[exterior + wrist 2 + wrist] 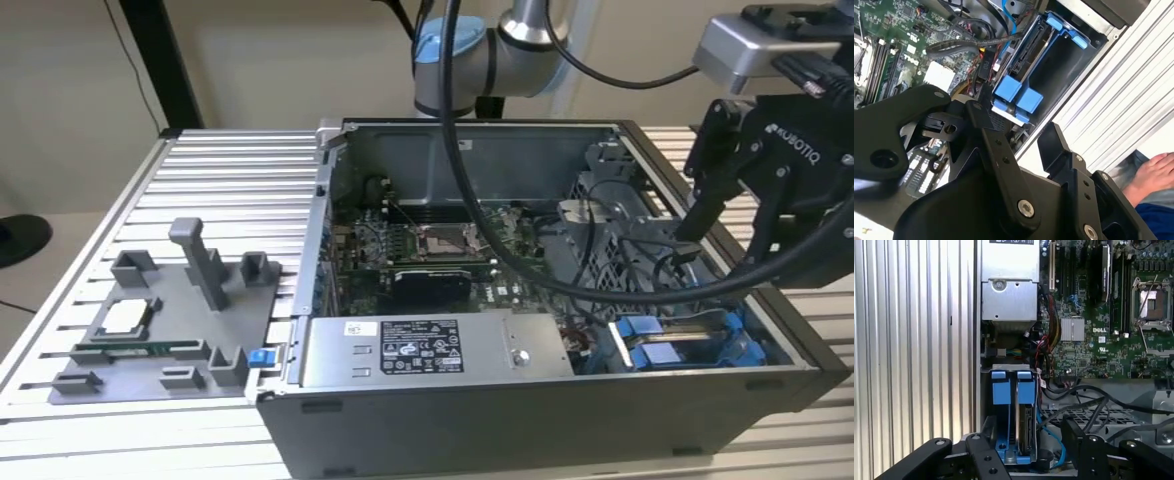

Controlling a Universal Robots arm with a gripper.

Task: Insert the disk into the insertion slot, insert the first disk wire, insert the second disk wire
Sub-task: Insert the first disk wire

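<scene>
Found the gripper [727,245] poised over the computer case [534,420] at the exterior view's right, fingers [1081,445] spread wide apart and gripping nothing. Found the disk [1025,430] in the first wrist view standing on edge in its blue carrier inside the insertion slot [1002,369], just beneath the gripper, with the blue tabs [1026,390] toward the camera. Took it for fully seated, though could not be sure with the deep end in shadow. Noted a thin blue cable [1046,437] just beside the disk and a tangle of black cables [1089,402] near it; could not tell whether plugged in or loose. Judged the cabling the chief hazard: apt to catch on a finger and pull a connector askew. Judged a carrier short of home likely to block a plug, and a tilted plug likely to jam against the close bay wall. Noted also a person's hand [1154,175] beyond the table [1119,85], near the arm's working space.
</scene>
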